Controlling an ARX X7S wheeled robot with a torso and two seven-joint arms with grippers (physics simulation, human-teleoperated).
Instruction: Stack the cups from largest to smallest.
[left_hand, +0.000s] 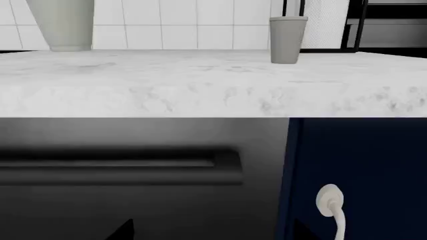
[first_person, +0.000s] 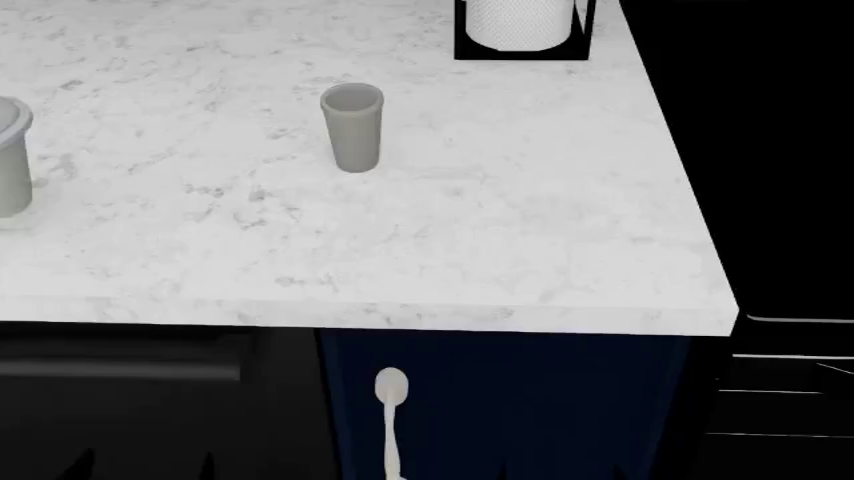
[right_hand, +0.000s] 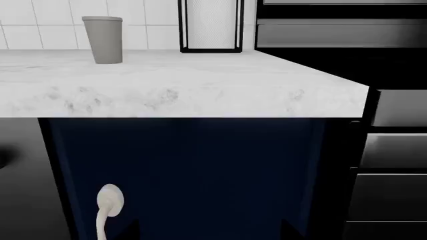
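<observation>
Narrow cup upright mid-counter, wide cup well apart, grippers' state can't tell.

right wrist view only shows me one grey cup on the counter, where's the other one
Observer: The wide cup stands on the counter at the left edge of the head view, well apart from the narrow cup you see.
Operator: is it upright
Observer: Yes. The head view shows its pale rim on top, and the left wrist view shows its base flat on the counter.
Operator: anything inside the narrow one
Observer: The head view looks down into its mouth, and nothing shows inside.
</observation>
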